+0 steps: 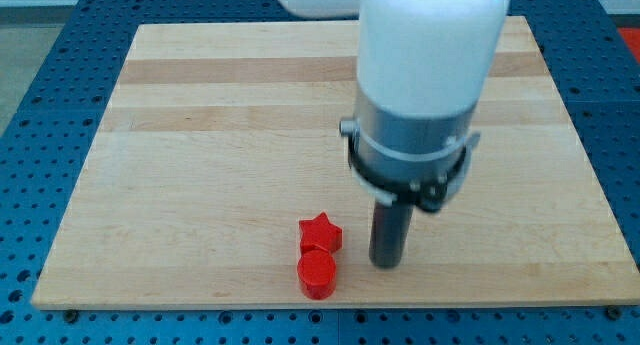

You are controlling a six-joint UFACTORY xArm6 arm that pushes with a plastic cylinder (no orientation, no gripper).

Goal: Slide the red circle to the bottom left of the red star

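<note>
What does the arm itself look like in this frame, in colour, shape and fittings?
A broad white cylindrical housing narrows into a grey metal collar ringed by a dark clamp band. Below hangs a straight dark rod, the end effector; my tip is blunt and round. No cables or markings are visible. Where the tip sits: at the view's right of the red star and red circle.

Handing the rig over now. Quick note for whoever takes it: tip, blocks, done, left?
My tip: on the board, to the view's right of both blocks, apart from them.
Red star: near the board's bottom edge.
Red circle: directly below the star, touching it or nearly so.
Done: circle is already close under the star.
Left: nudge the circle toward the view's left so it sits bottom left of the star.
</note>
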